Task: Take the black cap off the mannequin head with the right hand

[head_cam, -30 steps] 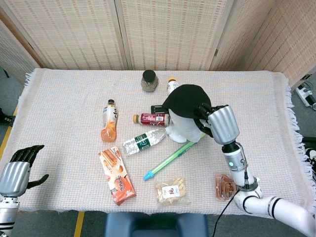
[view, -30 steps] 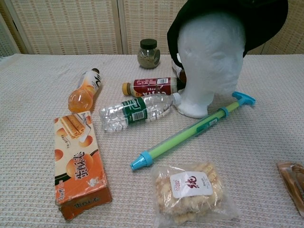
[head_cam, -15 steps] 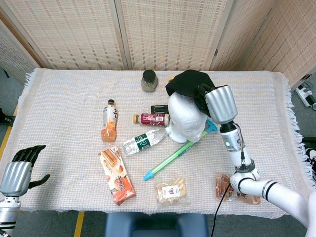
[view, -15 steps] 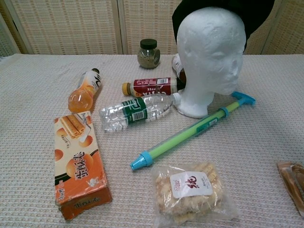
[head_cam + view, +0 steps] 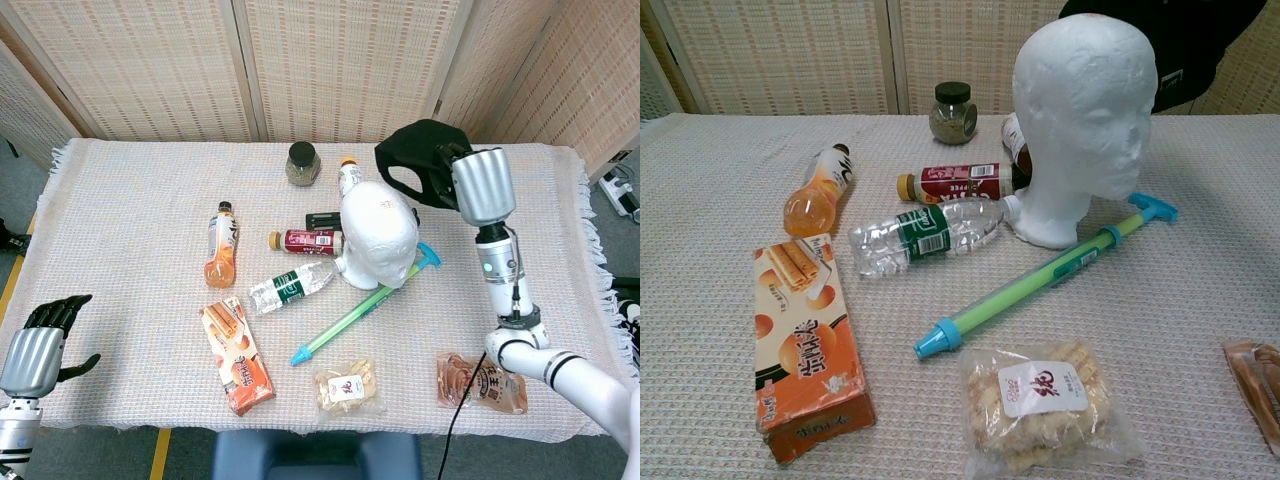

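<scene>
**Inspector A:** Where the right hand [image 5: 470, 185] hangs above the far right of the table [image 5: 130, 180], it grips the black cap [image 5: 415, 160] — the cap is up in the air, clear of the mannequin head [image 5: 378, 232] and to its far right. Confirm from the chest view?

**Inspector B:** Confirmed in part. The chest view shows the cap [image 5: 1190, 45] as a dark mass at the top right edge, behind and above the bare white mannequin head [image 5: 1080, 120]; the right hand itself is not seen there. The mannequin head stands upright on its base near the middle of the table.

**Inspector A:** Left hand?

**Inspector B:** The left hand [image 5: 40, 340] sits at the near left corner, above the table top, holding nothing — fingers apart and slightly curved.

**Inspector A:** Other items?

**Inspector B:** A green and blue pump [image 5: 1040, 280] lies diagonally, its far end just beside the head's base. A clear water bottle [image 5: 925, 235] and a red-labelled bottle [image 5: 955, 183] lie on their sides left of the head. An orange drink bottle [image 5: 818, 192] lies further left; a spice jar [image 5: 953, 113] stands at the far side. A biscuit box [image 5: 805, 345] lies near left, a snack bag [image 5: 1045, 405] near centre, and a brown packet [image 5: 482, 382] near right.
</scene>
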You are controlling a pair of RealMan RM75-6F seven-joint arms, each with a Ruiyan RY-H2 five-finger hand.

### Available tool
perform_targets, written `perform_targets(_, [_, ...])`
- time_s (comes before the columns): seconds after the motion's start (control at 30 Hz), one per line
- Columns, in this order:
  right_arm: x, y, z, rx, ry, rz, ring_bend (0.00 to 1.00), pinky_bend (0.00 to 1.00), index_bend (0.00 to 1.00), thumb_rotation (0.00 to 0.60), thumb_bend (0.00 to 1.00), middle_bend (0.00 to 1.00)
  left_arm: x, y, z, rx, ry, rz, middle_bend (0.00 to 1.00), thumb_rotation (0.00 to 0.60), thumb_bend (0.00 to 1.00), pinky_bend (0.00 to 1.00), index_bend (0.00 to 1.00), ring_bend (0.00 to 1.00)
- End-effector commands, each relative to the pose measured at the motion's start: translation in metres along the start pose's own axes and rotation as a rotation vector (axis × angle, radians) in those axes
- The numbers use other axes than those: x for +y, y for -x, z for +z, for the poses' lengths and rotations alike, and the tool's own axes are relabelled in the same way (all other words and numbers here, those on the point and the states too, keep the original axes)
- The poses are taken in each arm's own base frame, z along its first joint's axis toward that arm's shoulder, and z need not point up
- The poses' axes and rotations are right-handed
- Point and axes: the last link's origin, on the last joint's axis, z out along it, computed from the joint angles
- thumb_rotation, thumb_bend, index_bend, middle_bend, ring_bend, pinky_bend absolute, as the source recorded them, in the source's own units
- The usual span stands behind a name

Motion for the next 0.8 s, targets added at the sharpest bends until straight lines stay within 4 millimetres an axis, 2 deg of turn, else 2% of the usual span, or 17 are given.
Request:
perform_targets(0.03, [0.025,-0.009,-0.016,-0.026,0.013,-0.031,0.92,1.00,0.80,0.600,0.58,0.65,0.002,0.001,0.000,0.000,0.006,-0.001,0.22,0.600,0.19,0.22,0.19,0.20])
perform_targets(0.33, [0.057,-0.020,-0.079,-0.188,-0.009,-0.017,0.92,1.00,0.80,0.600,0.58,0.65,0.009,0.001,0.001,0.001,0.025,-0.004,0.22,0.600,0.19,0.21,0.19,0.20])
perform_targets(0.53, [0.071,-0.022,-0.112,-0.275,0.003,0.005,0.92,1.00,0.80,0.600,0.58,0.65,0.010,-0.001,-0.001,0.004,0.025,-0.002,0.22,0.600,0.19,0.21,0.19,0.20])
perform_targets(0.67, [0.077,-0.010,-0.128,-0.336,0.010,0.005,0.92,1.00,0.80,0.600,0.58,0.65,0.011,-0.001,-0.002,0.004,0.026,-0.002,0.22,0.600,0.19,0.21,0.19,0.20])
perform_targets(0.8, [0.077,0.012,-0.139,-0.395,0.002,-0.006,0.92,1.00,0.80,0.600,0.58,0.65,0.013,-0.002,-0.003,0.004,0.029,-0.002,0.22,0.600,0.19,0.21,0.19,0.20])
